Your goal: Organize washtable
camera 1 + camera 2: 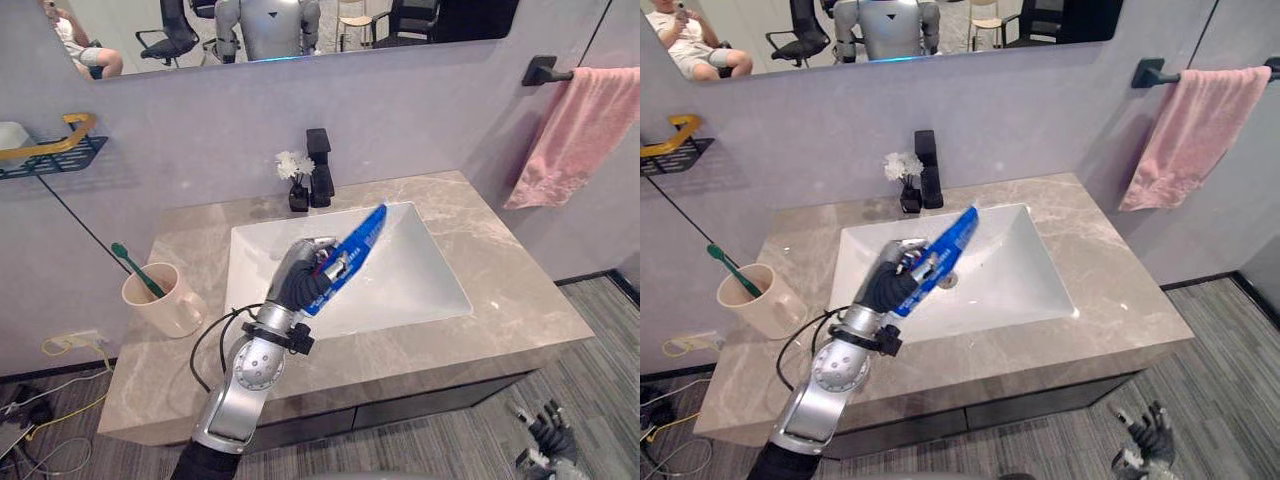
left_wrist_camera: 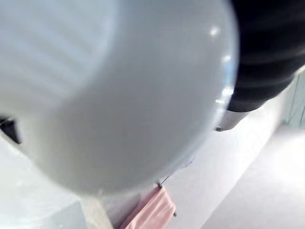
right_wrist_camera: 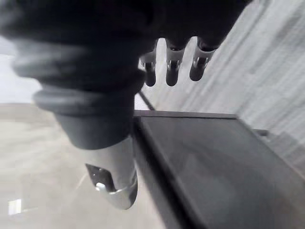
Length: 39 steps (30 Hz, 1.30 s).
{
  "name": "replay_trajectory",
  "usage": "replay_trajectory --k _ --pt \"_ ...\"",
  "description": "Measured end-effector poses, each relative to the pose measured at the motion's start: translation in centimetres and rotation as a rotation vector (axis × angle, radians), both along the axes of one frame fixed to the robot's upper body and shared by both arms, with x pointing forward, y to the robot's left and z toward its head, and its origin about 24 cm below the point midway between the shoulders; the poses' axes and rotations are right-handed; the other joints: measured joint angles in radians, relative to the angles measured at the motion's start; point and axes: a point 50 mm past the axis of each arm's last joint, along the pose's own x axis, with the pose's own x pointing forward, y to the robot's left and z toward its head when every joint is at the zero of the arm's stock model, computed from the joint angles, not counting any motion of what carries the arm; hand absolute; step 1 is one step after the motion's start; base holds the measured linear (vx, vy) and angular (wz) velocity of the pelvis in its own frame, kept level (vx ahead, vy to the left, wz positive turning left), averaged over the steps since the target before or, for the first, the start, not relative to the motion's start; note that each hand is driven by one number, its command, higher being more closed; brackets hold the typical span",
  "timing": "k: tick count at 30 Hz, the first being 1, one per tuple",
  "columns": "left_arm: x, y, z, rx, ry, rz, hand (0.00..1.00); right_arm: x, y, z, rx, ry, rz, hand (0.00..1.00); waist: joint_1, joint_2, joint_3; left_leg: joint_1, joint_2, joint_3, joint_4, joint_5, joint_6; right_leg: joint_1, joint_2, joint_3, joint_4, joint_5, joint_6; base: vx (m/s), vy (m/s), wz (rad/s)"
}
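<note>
Left hand (image 1: 303, 272) curled round blue tube (image 1: 360, 243) over white sink (image 1: 425, 285), right hand (image 1: 548, 435) low beside tabletop (image 1: 505, 290), fingers loose, toothbrush cup (image 1: 165, 302) at left

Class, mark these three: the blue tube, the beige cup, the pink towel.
blue tube (image 1: 362, 236), left eye view, upper half
beige cup (image 1: 170, 310), left eye view, outer wall
pink towel (image 1: 575, 130), left eye view, middle of cloth

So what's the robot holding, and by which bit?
Its left hand grips a blue tube by its lower end, over the sink. Its right hand holds nothing.
</note>
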Motion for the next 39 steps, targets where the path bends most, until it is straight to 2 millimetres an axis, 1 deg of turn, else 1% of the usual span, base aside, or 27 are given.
replay_trajectory --k 1,2,3,4,7,9,10,11,12,14,15,16,17,18,20,21,22,23,24,25,26,27,29,30,34,37,39 --pt "-0.4 0.5 0.0 -0.006 0.001 0.022 1.0 0.3 -0.4 1.7 -0.048 -0.062 0.004 0.0 -0.005 0.003 -0.002 0.0 0.0 0.008 0.0 -0.001 0.0 -0.007 0.0 0.009 0.005 0.0 0.0 -0.02 0.001 -0.19" --pt "-0.7 0.9 -0.1 -0.013 0.003 0.034 1.0 0.3 -0.7 2.9 -0.083 -0.103 0.008 0.0 -0.006 0.004 -0.002 0.0 0.0 0.01 0.0 -0.001 0.001 -0.009 0.0 0.012 0.008 0.0 0.0 -0.02 0.001 -0.12" --pt "-0.9 1.2 -0.1 -0.026 0.009 0.045 1.0 0.1 -1.1 4.6 -0.132 -0.153 0.007 0.0 -0.008 0.001 -0.001 0.001 -0.001 0.011 0.0 -0.002 0.0 -0.01 -0.001 0.012 0.01 0.0 0.001 -0.02 -0.005 -0.04" --pt "-1.0 1.5 -0.1 -0.027 0.009 0.055 1.0 -0.1 -1.2 5.6 -0.163 -0.178 0.006 0.0 -0.008 0.001 -0.002 0.001 -0.001 0.012 0.0 -0.004 -0.002 -0.011 -0.001 0.013 0.011 -0.001 0.001 -0.02 -0.006 -0.05" --pt "-1.9 2.3 -0.1 -0.029 0.013 0.09 1.0 -0.3 -1.8 10.6 -0.317 -0.324 0.042 0.0 -0.009 0.001 -0.002 -0.001 -0.003 0.028 -0.001 -0.005 -0.005 -0.028 0.0 0.03 0.02 -0.003 0.004 -0.03 -0.003 -0.14" --pt "-2.1 2.4 -0.1 -0.03 0.023 0.083 1.0 -0.1 -1.7 13.0 -0.389 -0.414 0.064 0.0 -0.01 -0.002 -0.005 -0.001 -0.005 0.033 -0.001 -0.005 -0.005 -0.031 0.0 0.035 0.02 -0.003 0.005 -0.03 -0.002 -0.12" --pt "-2.2 2.4 -0.2 -0.031 0.029 0.073 1.0 0.3 -1.4 14.3 -0.429 -0.47 0.091 0.0 -0.01 -0.005 -0.01 -0.001 -0.006 0.037 0.0 -0.005 -0.004 -0.033 0.001 0.038 0.02 -0.002 0.005 -0.02 -0.012 -0.08" --pt "-2.2 2.3 -0.1 -0.033 0.029 0.062 1.0 1.1 -1.1 15.7 -0.46 -0.531 0.132 0.0 -0.01 -0.006 -0.012 -0.001 -0.006 0.039 0.0 -0.005 -0.004 -0.036 0.0 0.041 0.022 -0.002 0.006 -0.02 -0.011 -0.08" --pt "-2.2 2.3 -0.1 -0.033 0.027 0.058 1.0 1.6 -0.9 16.3 -0.477 -0.561 0.157 0.0 -0.01 -0.007 -0.013 -0.003 -0.006 0.041 0.0 -0.005 -0.004 -0.039 0.0 0.042 0.022 -0.002 0.006 -0.03 -0.009 -0.06" --pt "-2.3 2.1 -0.1 -0.053 0.028 0.037 1.0 4.1 0.2 18.5 -0.497 -0.712 0.261 0.0 -0.008 -0.008 -0.02 -0.01 -0.008 0.041 0.003 -0.002 0.001 -0.045 -0.001 0.043 0.022 0.0 0.008 -0.03 -0.014 -0.01" --pt "-2.3 2.0 -0.1 -0.055 0.029 0.032 1.0 4.8 0.7 18.9 -0.494 -0.742 0.295 0.0 -0.008 -0.011 -0.023 -0.013 -0.008 0.039 0.004 -0.002 0.002 -0.046 -0.001 0.041 0.022 0.001 0.01 -0.02 -0.019 0.1" --pt "-2.3 1.8 -0.1 -0.062 0.03 0.016 1.0 6.2 1.7 19.7 -0.474 -0.815 0.36 0.0 -0.006 -0.006 -0.032 -0.02 -0.008 0.031 0.008 -0.001 0.002 -0.046 -0.002 0.035 0.02 0.002 0.011 0.0 -0.03 0.18" --pt "-2.3 1.5 -0.1 -0.068 0.033 0.001 1.0 7.5 3.1 20.2 -0.446 -0.871 0.435 0.0 -0.004 -0.009 -0.037 -0.027 -0.008 0.021 0.011 -0.001 0.002 -0.046 -0.003 0.026 0.017 0.004 0.013 0.0 -0.032 0.23" --pt "-2.4 1.3 -0.1 -0.069 0.034 -0.01 1.0 8.1 3.8 20.4 -0.433 -0.889 0.473 0.0 -0.002 -0.008 -0.041 -0.033 -0.009 0.014 0.014 -0.001 0.003 -0.045 -0.003 0.018 0.016 0.004 0.013 0.01 -0.043 0.35" --pt "-2.2 0.4 0.3 -0.089 0.026 -0.064 1.0 9.7 6.2 20.7 -0.363 -0.944 0.597 0.0 0.021 -0.007 -0.042 -0.054 -0.009 -0.015 0.031 -0.001 0.003 -0.043 -0.006 -0.012 0.017 0.005 0.015 0.01 -0.037 0.37" --pt "-2.2 0.2 0.4 -0.091 0.021 -0.074 1.0 10.0 6.7 20.6 -0.344 -0.953 0.623 0.0 0.026 -0.007 -0.042 -0.058 -0.009 -0.025 0.032 0.0 0.004 -0.041 -0.006 -0.02 0.017 0.005 0.015 0.0 -0.037 0.36" --pt "-2.1 -0.1 0.6 -0.095 0.012 -0.089 1.0 10.7 7.7 20.5 -0.305 -0.964 0.676 0.0 0.036 -0.006 -0.042 -0.063 -0.009 -0.04 0.035 0.002 0.006 -0.037 -0.006 -0.041 0.018 0.005 0.015 0.0 -0.03 0.31" --pt "-2.1 -0.3 0.7 -0.097 0.009 -0.096 1.0 10.9 8.1 20.4 -0.289 -0.968 0.694 0.0 0.042 -0.006 -0.042 -0.066 -0.009 -0.045 0.037 0.002 0.006 -0.035 -0.007 -0.047 0.018 0.005 0.015 0.0 -0.03 0.33" --pt "-2.1 -0.6 0.9 -0.1 0.001 -0.113 1.0 11.2 9.0 20.2 -0.253 -0.974 0.731 0.0 0.052 -0.006 -0.042 -0.068 -0.01 -0.055 0.039 0.002 0.007 -0.031 -0.007 -0.057 0.017 0.005 0.015 0.0 -0.023 0.28" --pt "-2.1 -0.8 0.9 -0.101 0.001 -0.123 1.0 11.7 10.1 19.8 -0.215 -0.971 0.779 0.0 0.051 -0.006 -0.042 -0.068 -0.011 -0.067 0.039 0.003 0.008 -0.024 -0.008 -0.074 0.018 0.005 0.015 -0.01 -0.02 0.25" --pt "-2.1 -0.9 0.9 -0.102 0.002 -0.126 1.0 11.9 10.5 19.7 -0.199 -0.97 0.798 0.0 0.051 -0.006 -0.043 -0.068 -0.012 -0.069 0.039 0.003 0.008 -0.024 -0.009 -0.075 0.019 0.005 0.015 -0.02 -0.009 0.18" --pt "-2.1 -1.1 0.9 -0.103 0.001 -0.136 1.0 12.4 11.7 19.2 -0.141 -0.968 0.832 0.0 0.052 -0.006 -0.042 -0.072 -0.015 -0.074 0.039 0.005 0.01 -0.025 -0.011 -0.079 0.018 0.005 0.015 -0.02 0.0 0.1" --pt "-2.1 -1.4 0.9 -0.106 -0.002 -0.148 1.0 12.6 12.5 18.6 -0.082 -0.968 0.84 0.0 0.051 -0.005 -0.042 -0.079 -0.02 -0.086 0.038 0.008 0.014 -0.025 -0.015 -0.096 0.018 0.005 0.015 -0.03 0.002 0.18" --pt "-2.0 -1.7 1.1 -0.11 -0.012 -0.16 1.0 12.8 13.2 17.9 -0.02 -0.953 0.847 0.0 0.053 -0.005 -0.042 -0.08 -0.024 -0.09 0.032 0.012 0.019 -0.025 -0.019 -0.1 0.018 0.005 0.015 -0.04 0.009 0.17" --pt "-1.7 -1.9 1.6 -0.12 -0.041 -0.156 1.0 13.2 14.9 16.4 0.111 -0.919 0.875 0.0 0.052 -0.004 -0.042 -0.078 -0.036 -0.1 0.011 0.027 0.026 -0.026 -0.028 -0.114 0.018 0.005 0.015 -0.03 0.014 0.11" --pt "-1.4 -2.0 1.8 -0.125 -0.055 -0.15 1.0 13.2 16.0 16.2 0.183 -0.925 0.9 0.0 0.052 -0.004 -0.042 -0.071 -0.045 -0.11 -0.024 0.05 0.031 -0.03 -0.033 -0.126 0.018 0.005 0.015 -0.03 0.017 0.1" --pt "-1.4 -2.0 1.8 -0.13 -0.057 -0.145 1.0 13.3 16.7 15.8 0.227 -0.917 0.923 0.0 0.053 -0.004 -0.042 -0.067 -0.047 -0.11 -0.031 0.053 0.03 -0.03 -0.035 -0.126 0.018 0.005 0.015 0.0 0.0 0.0"
